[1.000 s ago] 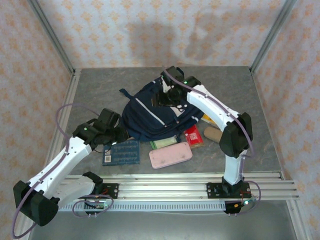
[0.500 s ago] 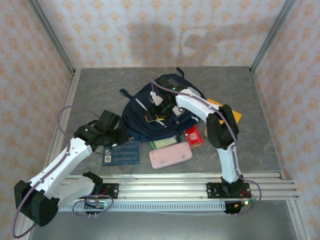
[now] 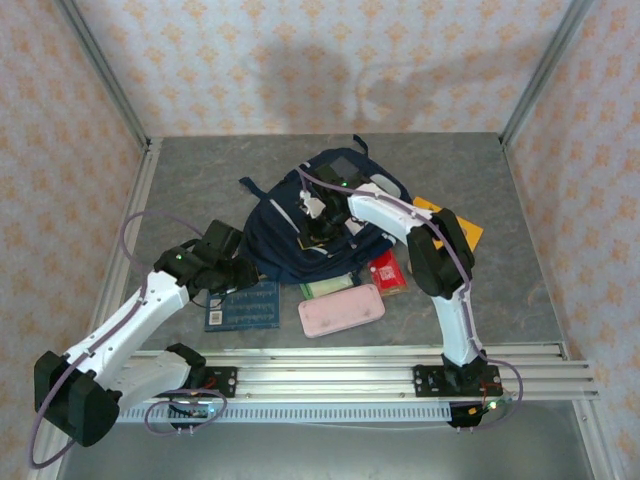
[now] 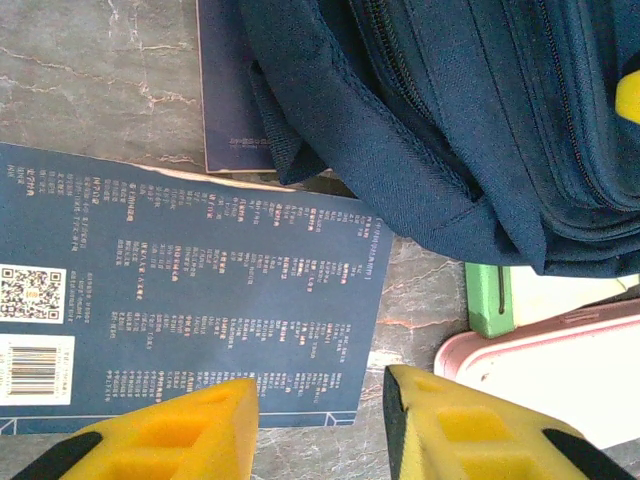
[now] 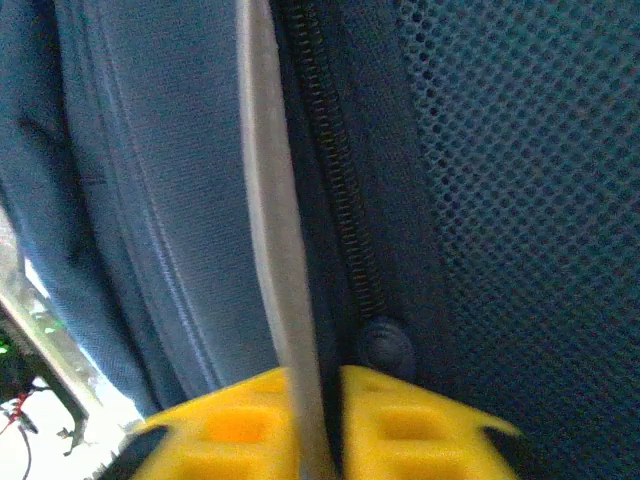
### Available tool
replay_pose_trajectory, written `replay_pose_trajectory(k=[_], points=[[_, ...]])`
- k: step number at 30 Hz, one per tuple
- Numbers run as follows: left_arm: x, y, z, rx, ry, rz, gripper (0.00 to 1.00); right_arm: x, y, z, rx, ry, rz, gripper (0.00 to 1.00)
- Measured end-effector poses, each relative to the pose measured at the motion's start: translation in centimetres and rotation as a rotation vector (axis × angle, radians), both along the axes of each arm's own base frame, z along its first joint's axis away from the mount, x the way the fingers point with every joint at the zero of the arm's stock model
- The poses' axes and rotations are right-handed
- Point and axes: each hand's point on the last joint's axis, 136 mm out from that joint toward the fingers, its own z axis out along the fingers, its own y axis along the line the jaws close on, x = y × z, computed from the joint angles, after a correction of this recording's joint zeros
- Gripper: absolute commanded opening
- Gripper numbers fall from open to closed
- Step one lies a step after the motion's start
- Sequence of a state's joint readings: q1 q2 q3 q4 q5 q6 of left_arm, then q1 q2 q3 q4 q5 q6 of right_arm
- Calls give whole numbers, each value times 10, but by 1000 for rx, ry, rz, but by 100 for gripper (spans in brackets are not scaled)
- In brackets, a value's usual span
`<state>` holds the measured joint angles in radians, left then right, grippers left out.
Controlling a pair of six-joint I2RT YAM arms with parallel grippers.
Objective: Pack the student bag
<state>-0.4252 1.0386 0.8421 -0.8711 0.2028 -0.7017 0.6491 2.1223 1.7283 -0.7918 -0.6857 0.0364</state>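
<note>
Right wrist: right tool [image 5: 316, 395] pinches student bag [image 5: 150, 170]; left wrist: left tool [image 4: 320, 420] parted above book [image 4: 200, 290].

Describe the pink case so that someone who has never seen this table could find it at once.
Start at the navy student bag in the middle of the table. Just nearer the arms' bases, right of the blue book, lies the pink case. It is the only pale pink, round-cornered slab there.

student bag [image 3: 275, 245] centre, book [image 3: 243, 306] front-left (just beside), case [image 3: 341, 310] before
</note>
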Motion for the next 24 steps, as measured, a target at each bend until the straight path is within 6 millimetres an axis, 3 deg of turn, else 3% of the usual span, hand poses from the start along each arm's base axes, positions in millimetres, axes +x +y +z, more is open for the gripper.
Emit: replay_pose_trajectory(k=[3, 8, 15, 19, 24], points=[[3, -1, 5, 1, -17, -18, 40, 5, 0, 2, 1, 17, -61, 0], [13, -6, 20, -11, -75, -43, 51, 24, 8, 23, 56, 49, -241, 0], [24, -12, 27, -26, -131, -70, 57, 71, 26, 85, 187, 45, -529, 0], [31, -24, 29, -40, -164, -97, 56, 82, 26, 93, 211, 78, -662, 0], [42, -44, 12, -12, -154, -146, 53, 87, 27, 92, 229, 139, -766, 0]])
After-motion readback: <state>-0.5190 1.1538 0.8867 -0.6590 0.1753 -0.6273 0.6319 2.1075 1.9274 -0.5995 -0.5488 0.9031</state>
